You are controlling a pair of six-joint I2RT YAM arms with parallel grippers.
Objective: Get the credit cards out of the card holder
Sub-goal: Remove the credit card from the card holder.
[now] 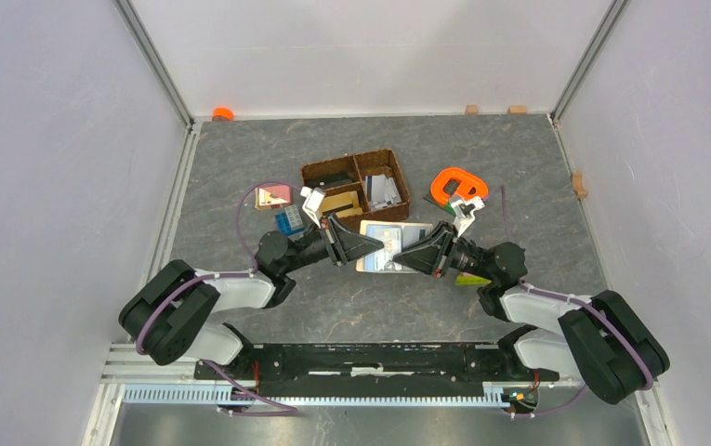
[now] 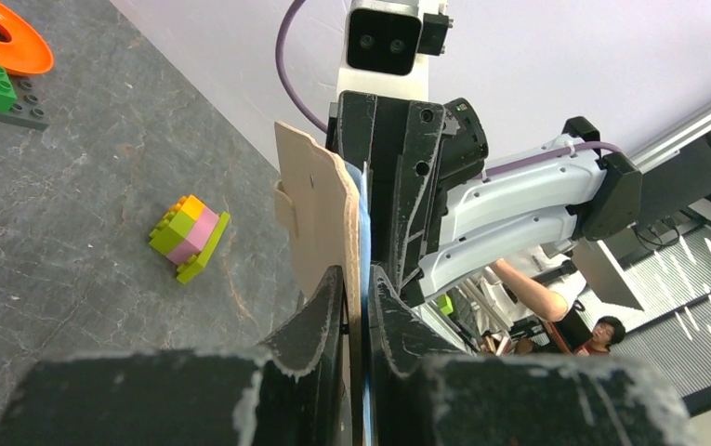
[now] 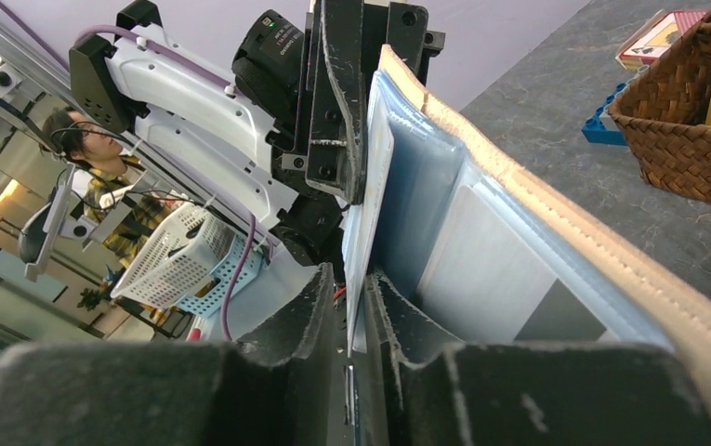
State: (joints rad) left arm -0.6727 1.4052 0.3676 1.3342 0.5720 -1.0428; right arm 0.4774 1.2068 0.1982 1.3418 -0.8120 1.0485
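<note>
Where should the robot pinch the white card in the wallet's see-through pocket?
Probably pinch the white card by its thin edge, sliding in along its flat face from the pocket's open side, which I cannot make out. The card holder is held spread roughly flat between the left gripper and right gripper, so only edges offer a hold.

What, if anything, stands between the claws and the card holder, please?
Nothing visible does. The left claw pinches the card holder by its beige flap, and the right claw pinches its pale inner sleeve.
</note>
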